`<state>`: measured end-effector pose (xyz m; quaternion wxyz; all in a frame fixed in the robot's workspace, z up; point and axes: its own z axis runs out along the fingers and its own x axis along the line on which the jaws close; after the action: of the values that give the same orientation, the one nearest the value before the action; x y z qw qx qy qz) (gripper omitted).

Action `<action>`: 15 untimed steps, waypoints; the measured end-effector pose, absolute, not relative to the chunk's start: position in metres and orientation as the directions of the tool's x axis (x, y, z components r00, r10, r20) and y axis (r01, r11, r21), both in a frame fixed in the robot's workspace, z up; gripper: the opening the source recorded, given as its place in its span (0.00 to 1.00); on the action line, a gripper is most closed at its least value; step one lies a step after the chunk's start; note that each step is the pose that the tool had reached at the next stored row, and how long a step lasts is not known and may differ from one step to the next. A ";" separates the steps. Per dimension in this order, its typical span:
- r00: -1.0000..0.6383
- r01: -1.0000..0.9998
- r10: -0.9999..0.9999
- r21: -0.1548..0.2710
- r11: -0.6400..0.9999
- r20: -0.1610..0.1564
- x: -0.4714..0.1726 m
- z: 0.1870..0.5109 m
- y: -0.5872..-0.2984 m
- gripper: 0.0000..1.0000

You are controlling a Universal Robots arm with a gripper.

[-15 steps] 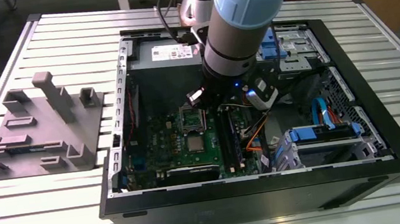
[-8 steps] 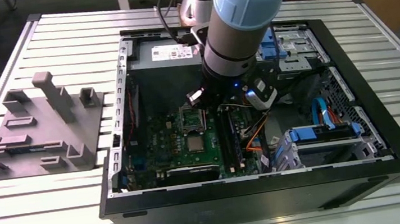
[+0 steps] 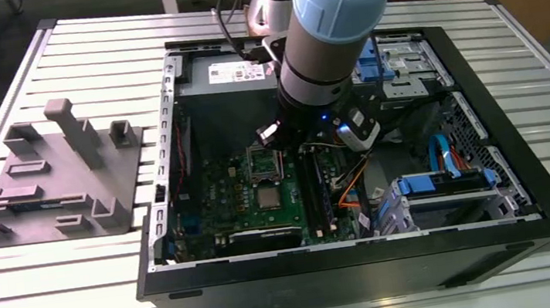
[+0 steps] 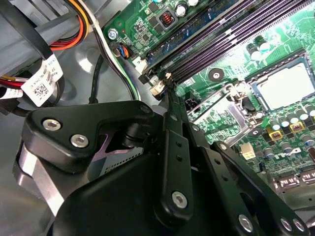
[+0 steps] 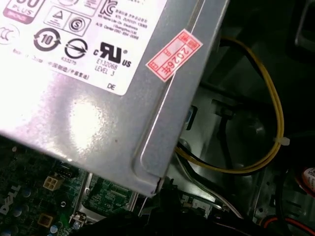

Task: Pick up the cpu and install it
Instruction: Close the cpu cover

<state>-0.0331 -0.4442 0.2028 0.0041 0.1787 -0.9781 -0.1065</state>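
Note:
The cpu [image 3: 267, 196] is a small silver-grey square lying flat in its socket on the green motherboard [image 3: 228, 198] inside the open computer case. In the second wrist view the cpu [image 4: 287, 87] sits inside a dark frame. The hinged metal socket frame [image 3: 264, 163] stands raised just behind it, and the frame [image 4: 219, 110] shows again in the second wrist view. My gripper [image 3: 279, 139] hangs low over the board beside that frame, apart from the cpu. Its black fingers [image 4: 166, 83] meet at the tips, shut with nothing between them.
The grey power supply box [image 5: 98, 73] stands close by at the case's back [image 3: 229, 74]. Memory slots [image 4: 231, 29], orange cables [image 3: 352, 188] and blue drive cages [image 3: 444, 181] fill the exterior view's right. A grey fixture block [image 3: 55, 179] sits on the slatted table outside the case.

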 end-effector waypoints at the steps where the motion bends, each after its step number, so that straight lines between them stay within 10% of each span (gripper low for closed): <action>1: -0.936 -0.349 -0.350 0.211 0.913 -0.030 -0.033 0.203 -0.444 0.10; 15: -0.923 -0.381 -0.383 0.220 0.898 -0.034 -0.033 0.199 -0.441 0.10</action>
<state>-0.0334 -0.4408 0.1992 0.0051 0.1962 -0.9741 -0.1121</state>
